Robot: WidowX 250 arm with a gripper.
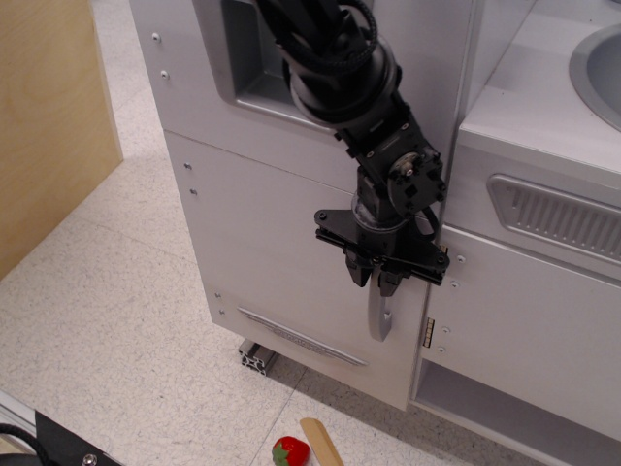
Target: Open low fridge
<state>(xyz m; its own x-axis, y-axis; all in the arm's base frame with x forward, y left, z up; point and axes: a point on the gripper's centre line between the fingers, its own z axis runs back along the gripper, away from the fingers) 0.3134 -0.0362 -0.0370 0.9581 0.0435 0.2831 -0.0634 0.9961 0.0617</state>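
The low fridge door (272,243) is a large flat pale grey-white panel with a narrow silver vent strip (301,337) near its bottom. Its curved silver vertical handle (379,318) sits at the door's right edge. Only the handle's lower end shows below my fingers. My black gripper (375,282) comes down from above, and its fingers (358,269) are shut on the upper part of the handle. The door looks flush with the cabinet front. The white compartment behind it is hidden.
Above is the panel with the recessed silver dispenser niche (260,70). To the right are a smaller door with brass hinges (529,330), a silver grille (563,218) and a sink (602,68). A wooden board (49,116) stands left. A toy strawberry (289,451) and wooden stick (321,443) lie on the floor.
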